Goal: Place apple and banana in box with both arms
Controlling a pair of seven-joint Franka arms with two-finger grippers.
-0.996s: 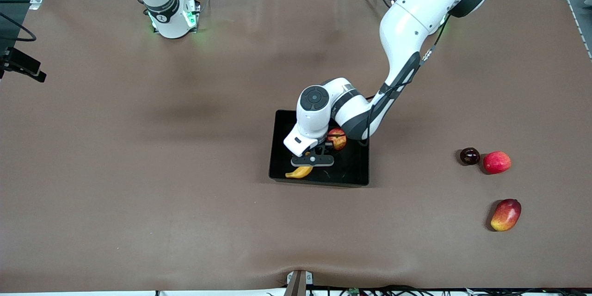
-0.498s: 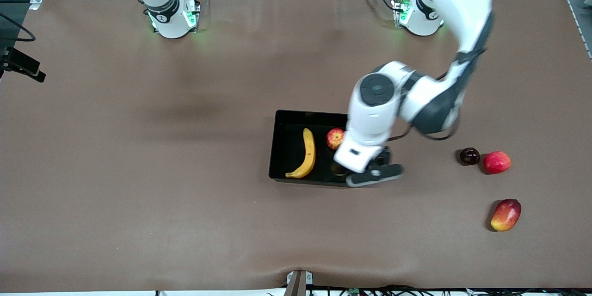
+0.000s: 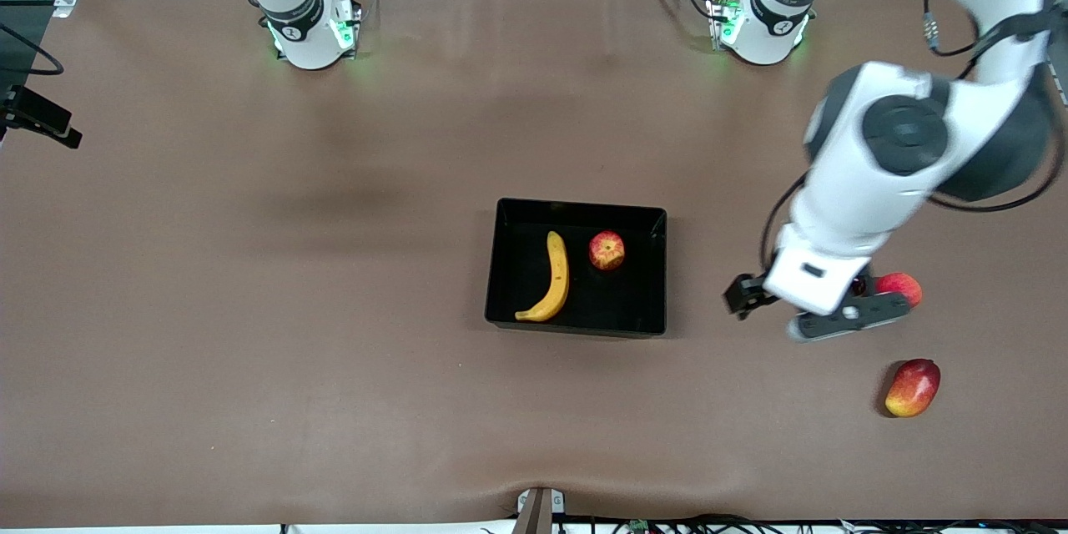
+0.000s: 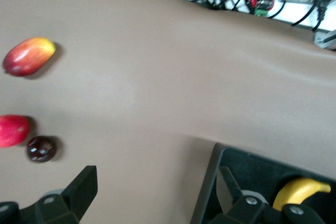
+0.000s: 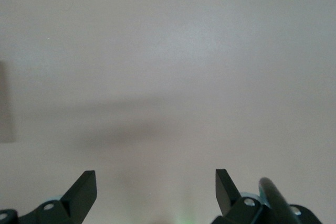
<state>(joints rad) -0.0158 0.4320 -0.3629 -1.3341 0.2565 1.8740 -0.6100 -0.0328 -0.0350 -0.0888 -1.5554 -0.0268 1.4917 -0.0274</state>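
Since a second ago the left arm has lifted out of the box (image 3: 576,213) and swung toward its own end of the table, leaving both fruits uncovered. Inside the black box, the banana (image 3: 553,277) lies on the floor toward the right arm's end, and the apple (image 3: 607,250) sits just beside it, apart from it.

Now the left gripper (image 3: 822,313) hangs in the air over the brown table (image 3: 334,350) between the box and three loose fruits, its fingers (image 4: 79,190) spread wide and holding nothing. Those fruits are a smooth red fruit (image 4: 13,130), a dark round fruit (image 4: 41,148) just beside it, and a red-and-yellow mango (image 3: 913,387) nearer the front camera.

Only the right arm's base, lower arm and part of its gripper show in the front view; it waits. In its wrist view the right gripper (image 5: 152,195) is released over bare table, empty.
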